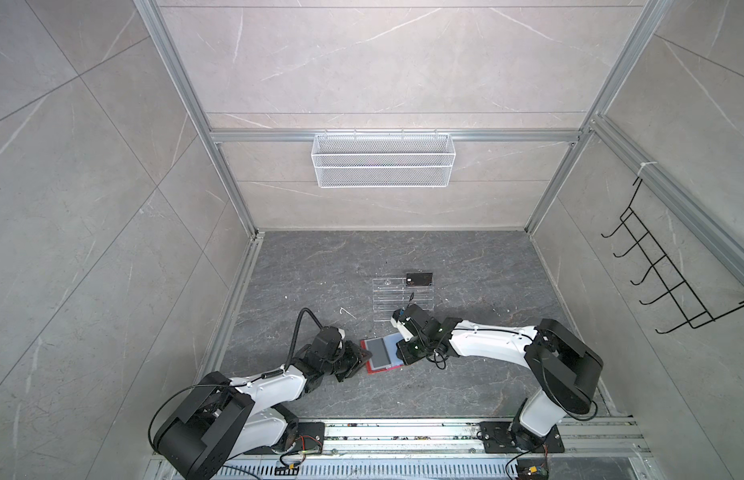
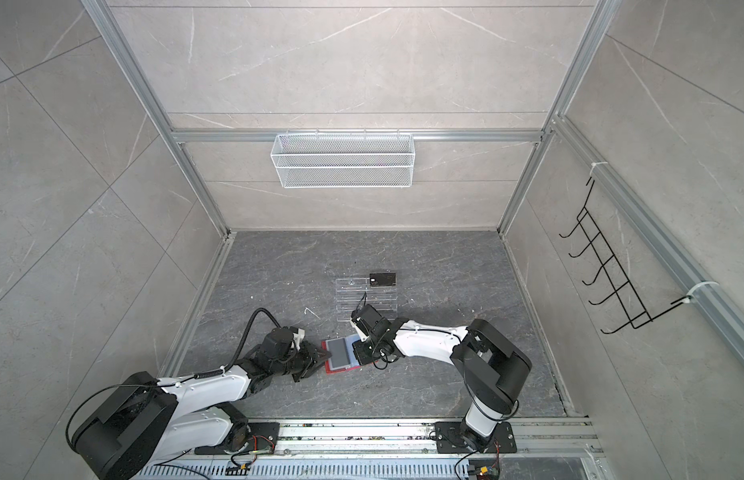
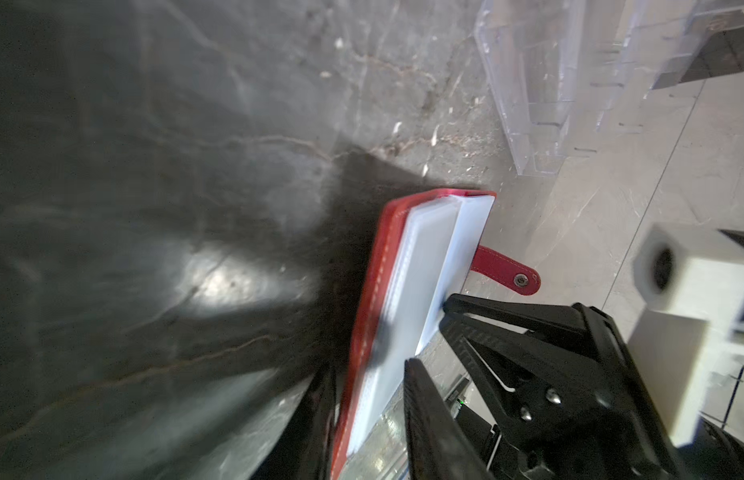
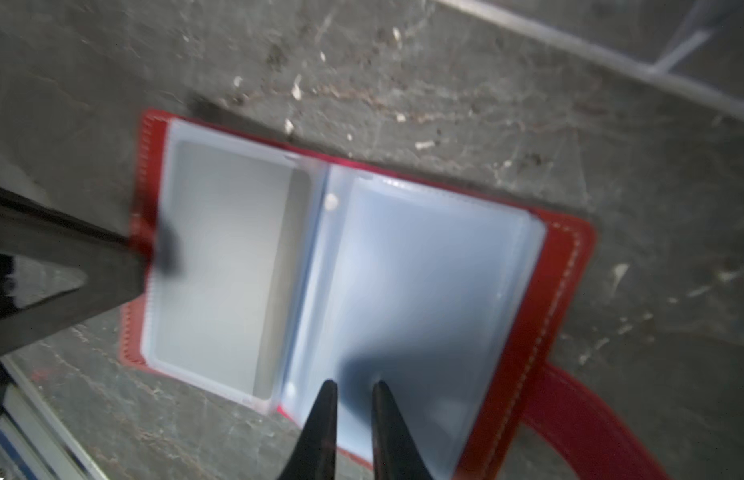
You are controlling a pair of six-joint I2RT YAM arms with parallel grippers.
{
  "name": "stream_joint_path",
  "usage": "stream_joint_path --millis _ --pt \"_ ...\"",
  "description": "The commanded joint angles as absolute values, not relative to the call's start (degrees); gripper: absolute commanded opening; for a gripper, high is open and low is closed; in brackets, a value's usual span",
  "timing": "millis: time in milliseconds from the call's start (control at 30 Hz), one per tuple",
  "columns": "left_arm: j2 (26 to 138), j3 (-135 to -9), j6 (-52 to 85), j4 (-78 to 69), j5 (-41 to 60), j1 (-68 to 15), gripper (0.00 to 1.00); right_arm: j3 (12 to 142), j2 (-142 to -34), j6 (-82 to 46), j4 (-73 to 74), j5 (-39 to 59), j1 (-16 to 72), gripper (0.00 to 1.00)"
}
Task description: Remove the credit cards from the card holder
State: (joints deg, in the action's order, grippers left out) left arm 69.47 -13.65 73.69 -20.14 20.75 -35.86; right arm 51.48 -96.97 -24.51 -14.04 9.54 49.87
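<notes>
At 6 o'clock from the clear rack (image 1: pixel 389 299), the card holder (image 4: pixel 565 270) lies open, a grey credit card (image 4: pixel 220 257) in its 9 o'clock sleeve. My left gripper (image 1: pixel 359 358) is closing on that cover edge; the right gripper (image 4: pixel 353 395) shows jaws near-shut, grip unclear. I should slide the card out flat.

A dark marbled desk (image 1: pixel 486 270) is carrying an open red holder (image 1: pixel 378 357); a clear rack (image 1: pixel 397 297) is standing just behind it, and pale specks (image 1: pixel 346 311) are lying about.
</notes>
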Motion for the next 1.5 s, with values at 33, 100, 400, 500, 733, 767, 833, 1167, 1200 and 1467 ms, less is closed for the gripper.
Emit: stream_joint_path --millis 33,100,400,500,733,767,833,1167,1200,1467 --pt "68.4 -15.3 72.9 -24.7 19.3 -36.5 0.14 49.8 -98.7 -27.3 -12.6 9.7 50.0 0.19" --pt "67.6 -15.6 72.8 -24.5 19.2 -36.5 0.03 49.6 -98.5 -27.4 -12.6 9.7 50.1 0.19" --pt "64.4 -15.0 72.3 -23.6 18.2 -37.0 0.12 48.8 -98.3 -27.9 -11.6 10.6 50.0 0.19" --pt "64.6 -15.3 72.0 -23.7 18.3 -37.2 0.15 49.1 -98.4 -27.8 -11.6 11.0 50.1 0.19" --pt "65.8 -16.2 71.1 -22.7 18.9 -37.1 0.0 49.6 -96.9 -27.3 -12.6 11.8 50.0 0.22" --pt "65.5 -16.3 71.0 -22.7 18.8 -37.2 0.0 49.5 -95.4 -27.6 -12.9 11.2 50.0 0.25" --pt "64.9 -16.4 70.7 -22.0 18.6 -37.1 0.0 49.4 -92.3 -28.5 -13.7 9.7 49.9 0.37" --pt "64.5 -16.8 69.8 -23.2 18.9 -37.5 0.0 53.4 -90.2 -32.4 -16.3 11.8 52.5 0.83" --pt "64.4 -16.8 69.7 -23.2 19.0 -37.5 0.0 54.1 -91.2 -32.4 -17.0 11.6 52.9 0.83" --pt "64.1 -17.0 69.5 -22.6 19.0 -37.8 0.0 56.1 -94.2 -32.4 -17.2 10.7 54.1 0.82"
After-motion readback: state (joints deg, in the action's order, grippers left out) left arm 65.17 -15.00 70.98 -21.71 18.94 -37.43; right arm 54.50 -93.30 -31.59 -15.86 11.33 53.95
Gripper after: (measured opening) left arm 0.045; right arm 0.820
